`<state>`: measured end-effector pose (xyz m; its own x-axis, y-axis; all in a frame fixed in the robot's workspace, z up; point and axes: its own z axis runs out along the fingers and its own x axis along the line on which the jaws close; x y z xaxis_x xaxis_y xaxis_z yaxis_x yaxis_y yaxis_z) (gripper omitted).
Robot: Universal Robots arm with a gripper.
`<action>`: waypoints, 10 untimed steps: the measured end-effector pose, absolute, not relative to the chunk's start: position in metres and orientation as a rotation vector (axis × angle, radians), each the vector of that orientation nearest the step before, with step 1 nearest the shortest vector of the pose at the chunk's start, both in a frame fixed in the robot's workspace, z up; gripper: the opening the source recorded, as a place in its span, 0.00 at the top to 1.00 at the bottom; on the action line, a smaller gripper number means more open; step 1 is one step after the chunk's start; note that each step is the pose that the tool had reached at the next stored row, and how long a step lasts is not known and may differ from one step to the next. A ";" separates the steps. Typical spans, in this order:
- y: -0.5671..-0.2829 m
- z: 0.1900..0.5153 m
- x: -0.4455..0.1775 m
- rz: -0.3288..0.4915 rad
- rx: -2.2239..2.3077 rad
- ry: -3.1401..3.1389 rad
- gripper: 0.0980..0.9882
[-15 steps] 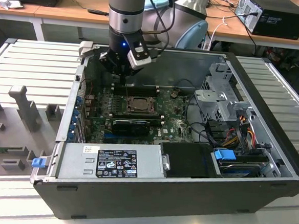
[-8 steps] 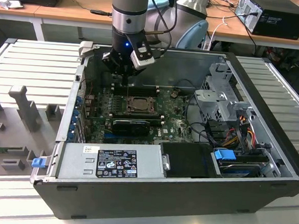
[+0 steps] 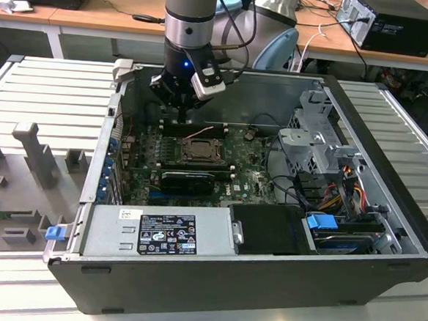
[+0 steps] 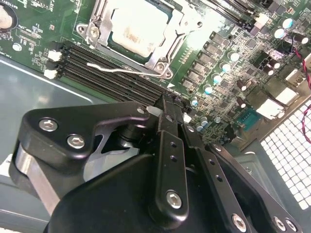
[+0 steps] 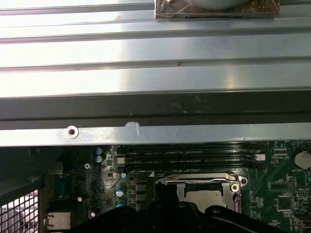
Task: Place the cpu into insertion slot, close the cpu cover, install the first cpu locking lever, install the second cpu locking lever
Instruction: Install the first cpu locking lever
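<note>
- A grey power supply (image 3: 158, 230) lay along the near wall of the open case (image 3: 264, 289).
- Beyond it, mid-motherboard (image 3: 249, 181), the cpu (image 4: 138, 29) sat in the insertion slot (image 3: 198, 149), with the cpu cover (image 4: 160, 63) lying flat around it.
- A thin silver lever (image 4: 114, 69) slanted up from the socket's corner across the memory slots (image 4: 107, 80).
- The gripper (image 3: 182, 118) hung over the motherboard's far edge, just past the socket, its fingers pressed together on nothing.

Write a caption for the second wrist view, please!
Gripper hovers near the cpu, which the cpu cover frames.
</note>
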<state>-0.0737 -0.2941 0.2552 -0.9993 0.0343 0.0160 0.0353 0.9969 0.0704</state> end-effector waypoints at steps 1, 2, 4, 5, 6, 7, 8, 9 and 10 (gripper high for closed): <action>-0.294 0.255 -0.073 -0.111 -0.054 -3.124 0.99; -0.294 0.255 -0.073 -0.111 -0.054 -3.124 0.99; -0.294 0.255 -0.072 -0.111 -0.054 -3.124 0.99; -0.294 0.255 -0.071 -0.111 -0.054 -3.124 0.99; -0.294 0.255 -0.071 -0.111 -0.054 -3.124 0.99; -0.294 0.255 -0.070 -0.111 -0.054 -3.124 0.99; -0.294 0.255 -0.070 -0.111 -0.055 -3.124 0.99; -0.294 0.255 -0.069 -0.111 -0.054 -3.124 0.99; -0.294 0.255 -0.069 -0.112 -0.054 -3.124 0.99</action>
